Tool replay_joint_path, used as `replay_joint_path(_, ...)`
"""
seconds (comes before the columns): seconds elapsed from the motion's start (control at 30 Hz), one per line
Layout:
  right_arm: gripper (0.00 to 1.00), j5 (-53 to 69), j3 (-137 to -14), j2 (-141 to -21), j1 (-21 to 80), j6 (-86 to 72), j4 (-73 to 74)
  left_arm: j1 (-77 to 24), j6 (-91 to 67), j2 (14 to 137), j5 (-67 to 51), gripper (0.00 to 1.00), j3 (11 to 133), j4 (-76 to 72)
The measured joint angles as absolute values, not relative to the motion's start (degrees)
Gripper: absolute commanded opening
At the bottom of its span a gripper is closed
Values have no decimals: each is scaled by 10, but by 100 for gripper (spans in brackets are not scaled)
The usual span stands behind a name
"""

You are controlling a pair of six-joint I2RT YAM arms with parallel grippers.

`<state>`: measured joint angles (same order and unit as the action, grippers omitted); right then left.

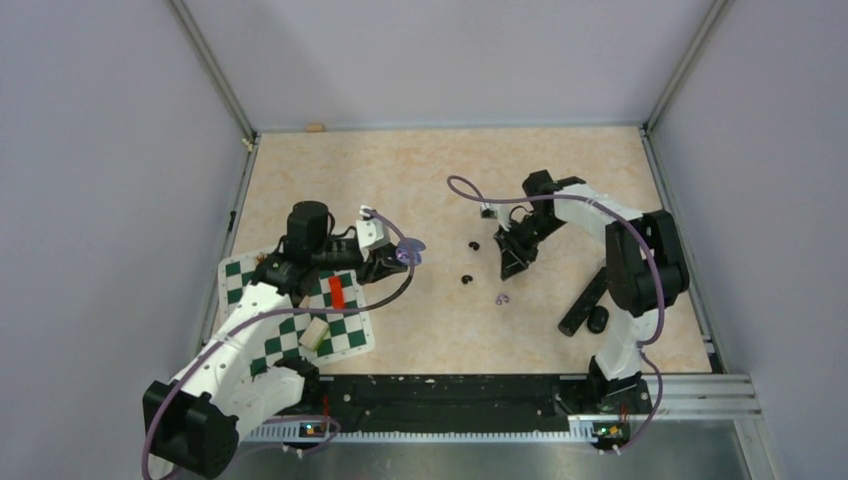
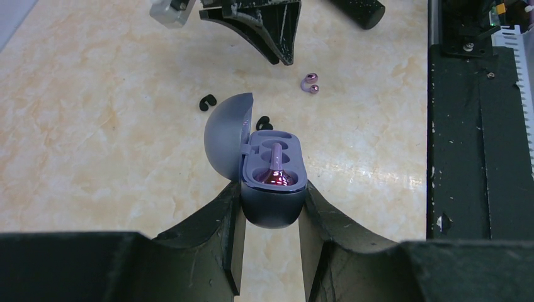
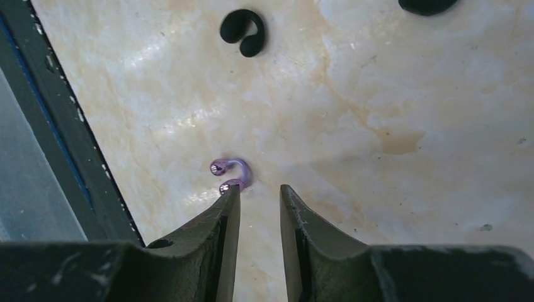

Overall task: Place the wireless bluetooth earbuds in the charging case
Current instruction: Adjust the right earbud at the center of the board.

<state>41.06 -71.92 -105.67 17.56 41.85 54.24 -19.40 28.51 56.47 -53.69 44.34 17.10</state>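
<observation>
1. This is a robot lab, set up as a small test box.
2. Plain grey walls (image 1: pixel 100 150) stand on three sides of a table (image 1: pixel 420 170).
3. Metal posts (image 1: pixel 212 70) run up the corners.
4. A left arm (image 1: pixel 235 365) and a right arm (image 1: pixel 600 205) are bolted by a black rail (image 1: pixel 450 392) at the near edge.
5. A green and white checked sheet (image 1: pixel 345 335) lies on the table.
6. Purple cables (image 1: pixel 449 186) run along the arms.

Top view: fixed high behind the arm bases (image 1: pixel 610 385), looking down on the whole table (image 1: pixel 560 180), far off.
Left wrist view: low and close, facing across the table past its own fingers (image 2: pixel 214 233) toward the right gripper (image 2: pixel 282 56).
Right wrist view: very close, facing steeply down at the table.
Shared: the lilac earbud (image 1: pixel 503 298) (image 2: pixel 309 83) (image 3: pixel 230 174) shows in all three.
</observation>
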Motion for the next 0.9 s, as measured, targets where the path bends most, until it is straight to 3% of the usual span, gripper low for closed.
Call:
replay_joint_path(0.27, 29, 357, -724, -1107, 176, 408, 549, -194, 284, 565, -547, 0, 443, 166)
replay_joint_path(0.9, 33, 357, -724, -1115, 202, 387, 556, -194, 284, 555, -556, 0, 428, 157)
